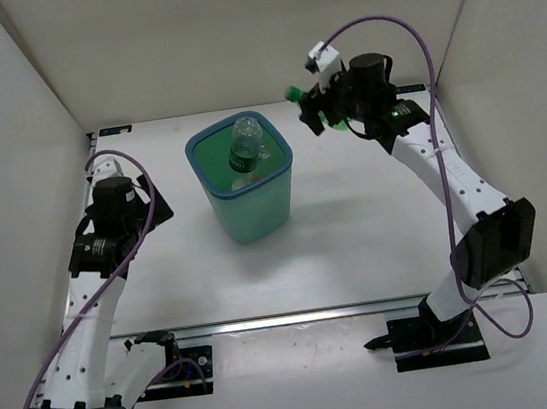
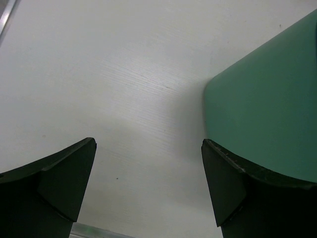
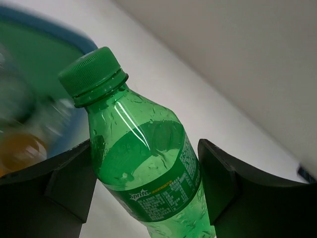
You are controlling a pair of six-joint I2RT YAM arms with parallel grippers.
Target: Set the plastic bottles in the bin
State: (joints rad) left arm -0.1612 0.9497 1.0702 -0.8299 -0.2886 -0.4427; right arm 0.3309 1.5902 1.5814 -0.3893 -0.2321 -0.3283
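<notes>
Top external: one bin [image 1: 254, 212], one green bottle [image 1: 292, 92] in right claw [image 1: 314, 109].

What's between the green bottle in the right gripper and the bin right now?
Nothing. In the top view only bare white table shows between the green bottle, held in the right gripper, and the bin.

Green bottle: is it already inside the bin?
No, the green bottle is gripped by the right tool, outside the rim of the bin and off to its side.
</notes>
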